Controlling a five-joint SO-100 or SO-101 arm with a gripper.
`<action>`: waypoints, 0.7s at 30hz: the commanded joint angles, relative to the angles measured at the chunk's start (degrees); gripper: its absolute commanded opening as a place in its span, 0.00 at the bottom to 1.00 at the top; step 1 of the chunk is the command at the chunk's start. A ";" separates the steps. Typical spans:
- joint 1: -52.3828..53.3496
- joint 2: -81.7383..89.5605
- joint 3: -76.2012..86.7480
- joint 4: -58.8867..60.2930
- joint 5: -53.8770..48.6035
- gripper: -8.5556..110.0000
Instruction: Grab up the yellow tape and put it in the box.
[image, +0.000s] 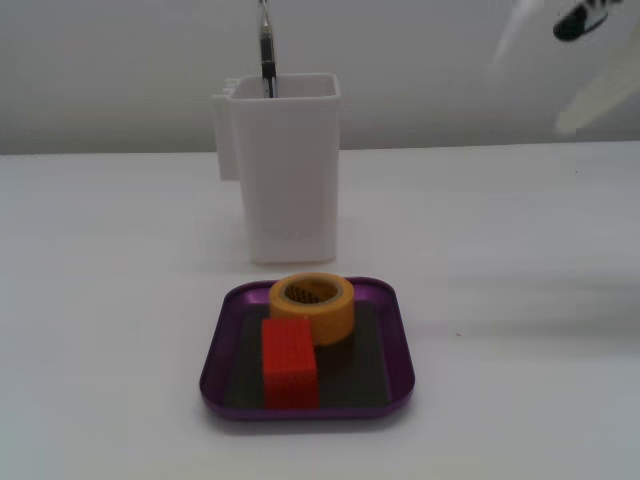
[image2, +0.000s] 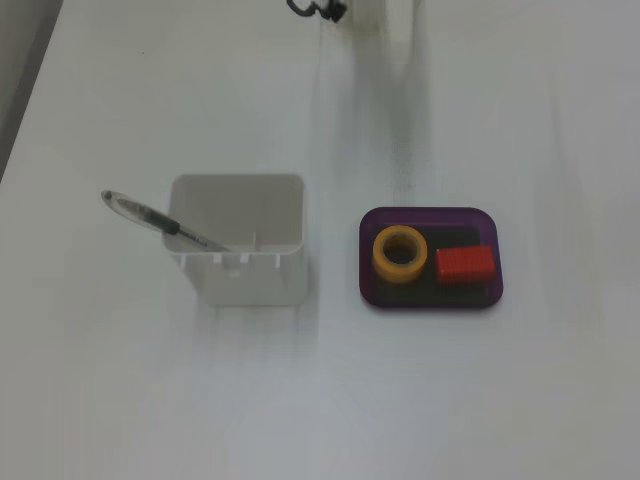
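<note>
Red block (image: 290, 362) beside yellow tape (image: 312, 305), boxed (image: 222, 350).

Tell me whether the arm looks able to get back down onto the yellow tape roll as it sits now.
Probably yes. The yellow tape roll lies flat in the shallow purple tray, uncovered from above. The red block sits close beside it, so one side is tight.

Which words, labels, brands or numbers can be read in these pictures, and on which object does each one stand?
None can be read.
The pen in the white container: no print can be made out; it is too small and blurred.
The yellow tape, the red block and the purple box: plain surfaces, no text visible in either fixed view.
</note>
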 joint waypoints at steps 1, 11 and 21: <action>0.35 11.25 12.30 -7.65 -1.23 0.22; 0.44 28.83 34.28 -10.99 -1.05 0.22; 0.26 37.97 42.45 -5.19 9.14 0.22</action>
